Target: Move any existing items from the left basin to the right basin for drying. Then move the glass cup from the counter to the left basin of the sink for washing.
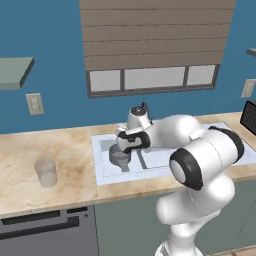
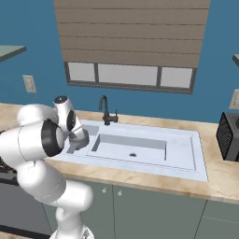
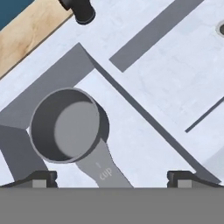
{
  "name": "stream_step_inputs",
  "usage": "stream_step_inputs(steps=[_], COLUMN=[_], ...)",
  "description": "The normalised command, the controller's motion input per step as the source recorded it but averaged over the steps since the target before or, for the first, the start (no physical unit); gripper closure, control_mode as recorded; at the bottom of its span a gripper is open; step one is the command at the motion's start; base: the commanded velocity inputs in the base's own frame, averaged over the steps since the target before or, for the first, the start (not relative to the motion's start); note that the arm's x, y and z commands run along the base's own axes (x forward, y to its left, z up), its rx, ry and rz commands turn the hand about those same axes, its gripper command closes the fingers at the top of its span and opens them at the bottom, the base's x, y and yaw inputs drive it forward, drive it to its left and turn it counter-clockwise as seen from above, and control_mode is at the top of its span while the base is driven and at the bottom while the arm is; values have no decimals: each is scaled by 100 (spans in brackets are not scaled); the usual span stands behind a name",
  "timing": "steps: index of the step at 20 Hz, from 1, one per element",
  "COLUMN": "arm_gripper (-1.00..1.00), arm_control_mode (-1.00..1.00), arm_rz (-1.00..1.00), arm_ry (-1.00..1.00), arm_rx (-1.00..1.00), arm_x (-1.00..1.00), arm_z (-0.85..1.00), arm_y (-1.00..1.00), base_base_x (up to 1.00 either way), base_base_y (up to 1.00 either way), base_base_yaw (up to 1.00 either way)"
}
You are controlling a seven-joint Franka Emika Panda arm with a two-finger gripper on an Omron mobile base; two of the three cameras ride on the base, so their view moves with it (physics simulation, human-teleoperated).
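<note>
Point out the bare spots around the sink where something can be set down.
The right basin is bare except for its drain. Bare counter lies between the glass cup and the sink. The left basin is crowded: the measuring cup is in it, with the end effector above.

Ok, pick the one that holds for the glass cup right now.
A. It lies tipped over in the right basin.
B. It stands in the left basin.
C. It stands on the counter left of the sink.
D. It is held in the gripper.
C: the glass cup stands upright on the counter, left of the sink, away from the arm.
</note>
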Motion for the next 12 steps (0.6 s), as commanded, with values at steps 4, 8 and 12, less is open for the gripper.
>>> stream_step_inputs(steps=[4, 8, 12], arm_gripper=[-100, -100, -100], arm_control_mode=[-100, -100, -100], arm_rz=[0, 0, 0], arm_ry=[1, 0, 0], arm_rx=[0, 0, 0], arm_x=[10, 4, 11], arm_z=[-21, -24, -20], arm_y=[0, 0, 0], base_base_x=[0, 0, 0], base_base_y=[0, 0, 0], base_base_yaw=[0, 0, 0])
